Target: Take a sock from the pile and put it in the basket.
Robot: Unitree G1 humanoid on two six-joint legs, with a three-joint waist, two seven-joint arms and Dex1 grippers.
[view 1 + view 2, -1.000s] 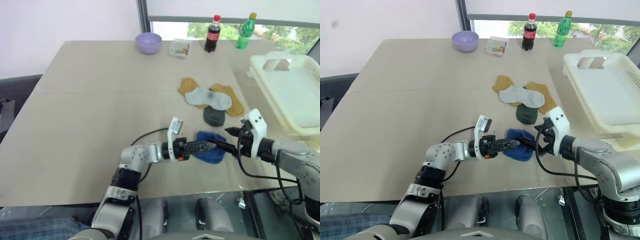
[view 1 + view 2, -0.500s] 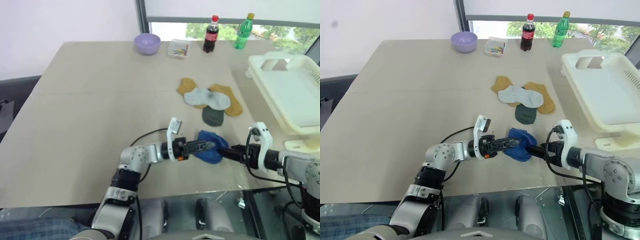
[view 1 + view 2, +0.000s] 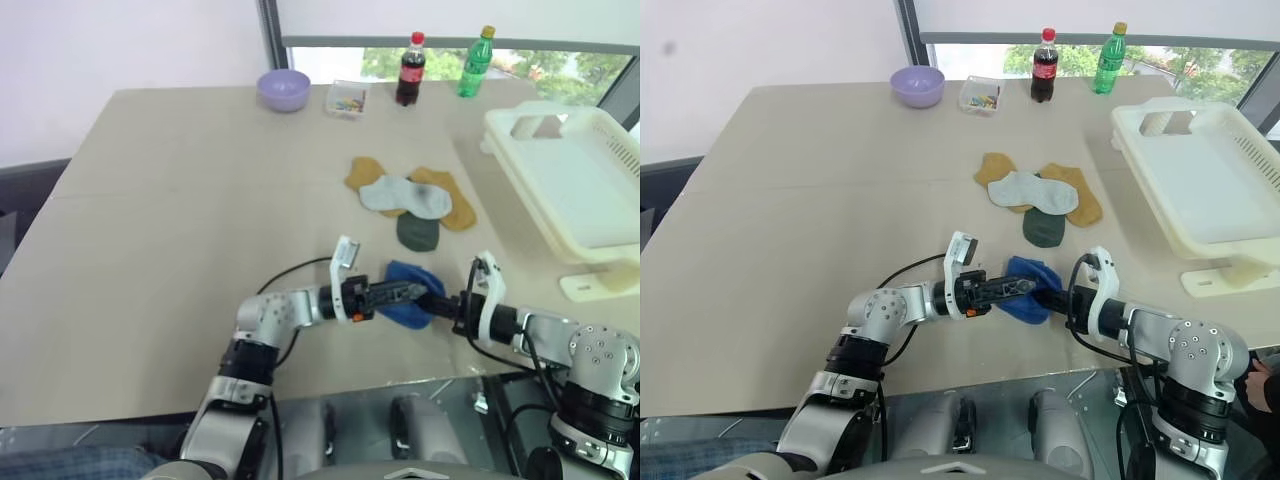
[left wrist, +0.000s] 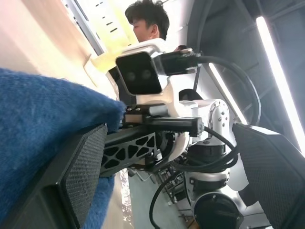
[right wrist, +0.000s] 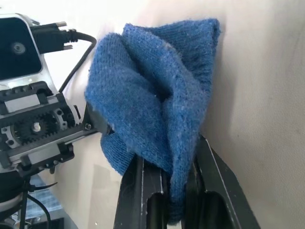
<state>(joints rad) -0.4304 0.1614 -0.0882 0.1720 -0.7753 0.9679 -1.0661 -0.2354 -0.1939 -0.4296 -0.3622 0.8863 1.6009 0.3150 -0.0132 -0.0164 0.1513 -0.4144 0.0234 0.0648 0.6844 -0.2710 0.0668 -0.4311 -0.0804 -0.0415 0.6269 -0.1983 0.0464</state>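
The blue sock [image 3: 415, 277] lies bunched on the table near its front edge, a little in front of the pile [image 3: 407, 197] of mustard, grey and dark green socks. My right gripper [image 3: 438, 300] comes in from the right and is shut on a fold of the sock [image 5: 157, 95]. My left gripper [image 3: 418, 291] reaches in from the left with its fingers [image 4: 81, 171] spread wide open, one of them lying against the blue fabric. The cream-white basket [image 3: 600, 190] stands at the table's right side, apart from both grippers.
A lilac bowl [image 3: 284, 89], a small clear box [image 3: 346, 98], a cola bottle [image 3: 408, 70] and a green bottle [image 3: 472, 62] line the far edge. A person [image 4: 145, 21] shows behind the right arm in the left wrist view.
My right gripper has dropped, rolled and closed on the blue sock. The left arm has kept still. The head camera has shifted a little.
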